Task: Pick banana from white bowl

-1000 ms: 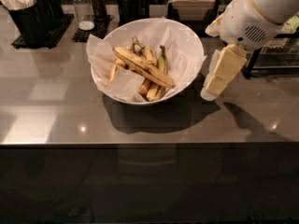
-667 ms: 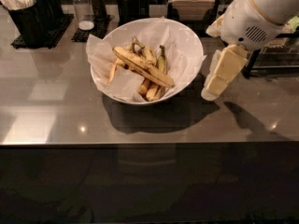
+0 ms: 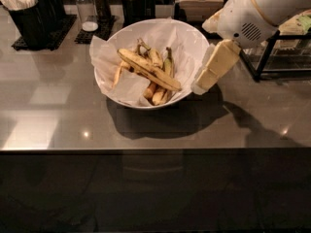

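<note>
Looking back one second, you'll find the gripper (image 3: 200,85) has slid left and slightly upward: it hung clear of the white bowl (image 3: 112,92) on its right, and now its tip hovers above the bowl's right rim, overlapping it in view. From this angle you get only one flat, cream-coloured slab, so you cannot tell whether the claw is spread or pressed together. It grips nothing that you can see. Bowl, fruit and counter have not shifted.

Your target, the banana (image 3: 148,69), lies inside the bowl on top of the pile, running diagonally from upper left down to lower right. It is long and nearly straight, dull yellow with dark brown streaks and dark tips. Under and beside it are the shorter bananas (image 3: 160,93), more curved, stems pointing up toward the far rim. They rest on crumpled white paper (image 3: 126,84) whose corner pokes over the left rim.

The bowl is wide, round and smooth, with sloping sides. It stands on a glossy grey counter (image 3: 58,110) that shows soft reflections. The wrist housing (image 3: 250,30) above the gripper is rounded white plastic with a small vent grille. Behind the bowl you have a black caddy (image 3: 31,18) of white items, two shakers (image 3: 90,4) on a black mat, and a black wire rack (image 3: 282,57) at the right.
</note>
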`<state>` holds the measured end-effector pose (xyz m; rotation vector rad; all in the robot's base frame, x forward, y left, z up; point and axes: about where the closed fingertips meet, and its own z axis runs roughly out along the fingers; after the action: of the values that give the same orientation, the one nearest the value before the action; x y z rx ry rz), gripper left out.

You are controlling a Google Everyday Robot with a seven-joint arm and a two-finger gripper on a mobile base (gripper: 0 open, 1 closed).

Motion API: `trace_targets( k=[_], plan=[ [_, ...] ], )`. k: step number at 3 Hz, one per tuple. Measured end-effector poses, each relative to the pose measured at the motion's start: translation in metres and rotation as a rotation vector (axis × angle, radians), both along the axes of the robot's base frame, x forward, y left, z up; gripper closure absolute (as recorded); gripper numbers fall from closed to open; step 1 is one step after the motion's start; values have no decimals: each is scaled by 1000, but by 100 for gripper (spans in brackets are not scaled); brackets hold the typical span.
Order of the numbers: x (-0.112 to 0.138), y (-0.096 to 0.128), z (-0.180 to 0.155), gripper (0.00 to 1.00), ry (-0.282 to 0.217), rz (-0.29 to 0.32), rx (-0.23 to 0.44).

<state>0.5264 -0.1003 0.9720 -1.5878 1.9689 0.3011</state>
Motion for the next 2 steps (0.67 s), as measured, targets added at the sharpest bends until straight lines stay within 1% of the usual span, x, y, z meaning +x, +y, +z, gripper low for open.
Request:
trace_targets(
  k=[1, 2],
  plan=[
    [16, 17, -3, 0, 16, 4, 76],
    [17, 18, -3, 17, 18, 5, 79]
  ],
)
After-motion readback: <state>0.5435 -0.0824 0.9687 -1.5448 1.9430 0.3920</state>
